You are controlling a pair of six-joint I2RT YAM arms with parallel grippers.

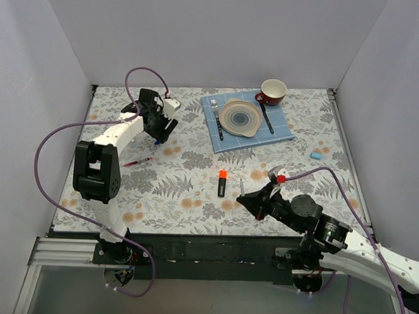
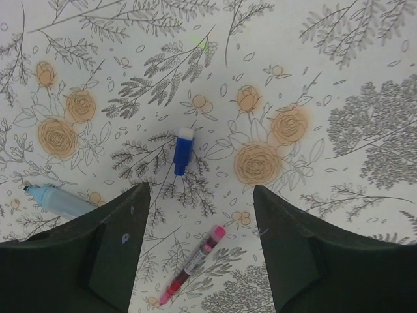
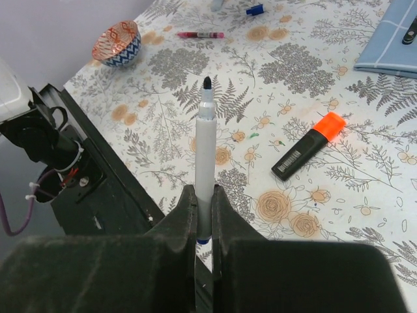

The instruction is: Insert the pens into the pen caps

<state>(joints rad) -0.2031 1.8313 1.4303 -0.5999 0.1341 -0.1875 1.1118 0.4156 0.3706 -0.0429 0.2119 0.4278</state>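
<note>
My right gripper [image 3: 204, 193] is shut on the thin white-grey pen [image 3: 205, 150], held above the table near its front edge [image 1: 255, 200], dark tip pointing away. The short black marker with the orange end [image 3: 307, 147] lies just beyond it [image 1: 222, 183]. My left gripper [image 2: 201, 192] is open and empty at the far left [image 1: 159, 128], above the thin red pen [image 2: 193, 266]. A blue cap [image 2: 184, 150] lies ahead of its fingers and the light-blue marker [image 2: 58, 201] to their left. A light-blue cap [image 1: 316, 155] lies at the right.
A blue cloth [image 1: 286, 132] at the back holds a plate [image 1: 241, 118], a fork [image 1: 216, 116] and a knife [image 1: 266, 117], with a red cup [image 1: 272, 92] behind. A small patterned bowl [image 3: 116, 42] stands near the front left. White walls enclose the table.
</note>
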